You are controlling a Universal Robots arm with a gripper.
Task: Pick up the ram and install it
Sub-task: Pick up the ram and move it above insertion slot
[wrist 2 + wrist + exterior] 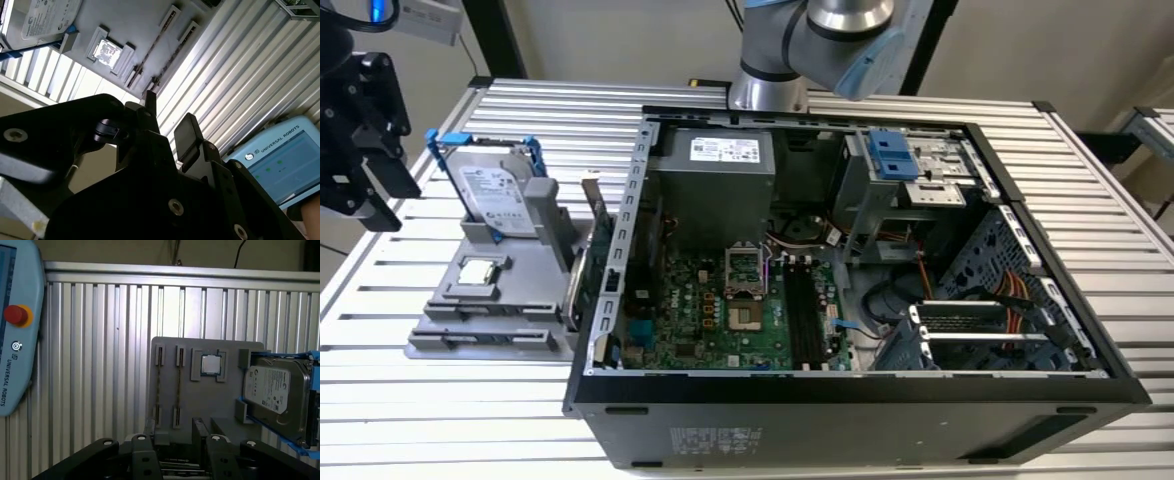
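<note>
The ram shows as two thin sticks standing on edge in narrow slots (158,386) of the grey holder (210,405); one stick (150,59) also shows in the second wrist view. In the exterior view that holder (487,305) lies on the table at the left of the open computer case (854,395). My gripper (374,190) hangs at the exterior view's far left, off to the side of the holder and apart from it. Its black fingers (200,432) stand apart with nothing between them, so the gripper (180,437) (167,117) is open. The motherboard's long dark memory slots (801,315) lie inside the case.
On the holder sit a hard drive (494,195) in a blue frame and a small silver CPU (478,270). A green expansion card (591,262) stands between holder and case. A light blue teach pendant (15,325) lies on the ribbed table (100,365).
</note>
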